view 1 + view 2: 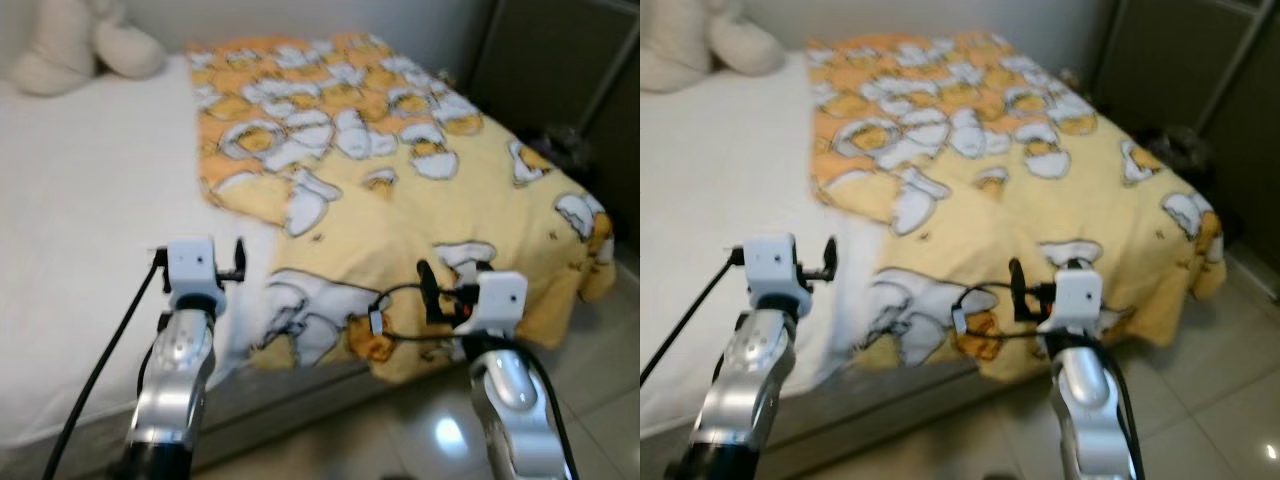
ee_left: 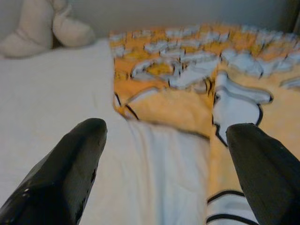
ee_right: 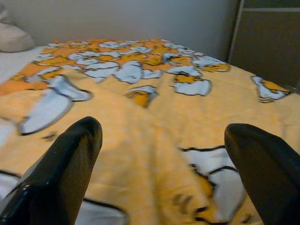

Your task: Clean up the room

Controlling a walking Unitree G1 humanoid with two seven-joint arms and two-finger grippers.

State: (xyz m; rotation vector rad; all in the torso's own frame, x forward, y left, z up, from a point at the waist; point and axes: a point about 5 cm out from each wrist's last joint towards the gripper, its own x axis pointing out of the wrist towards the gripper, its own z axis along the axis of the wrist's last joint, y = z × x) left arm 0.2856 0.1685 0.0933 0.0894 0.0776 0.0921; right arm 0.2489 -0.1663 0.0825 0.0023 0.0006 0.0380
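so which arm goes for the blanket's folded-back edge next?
Left, probably. The left gripper is open and looks straight at the yellow blanket's inner edge lying on the white sheet. The right gripper, also open, faces mid-blanket, farther from that edge.

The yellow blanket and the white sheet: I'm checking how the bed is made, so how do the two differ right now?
The yellow blanket is patterned with white and orange cartoon shapes; the white sheet is plain. The blanket covers the bed's right part and hangs over the foot edge; the sheet lies bare on the left part. The blanket's left edge runs uneven and rumpled; the sheet looks smooth. Both lie on the same bed, ahead of the open left gripper and right gripper.
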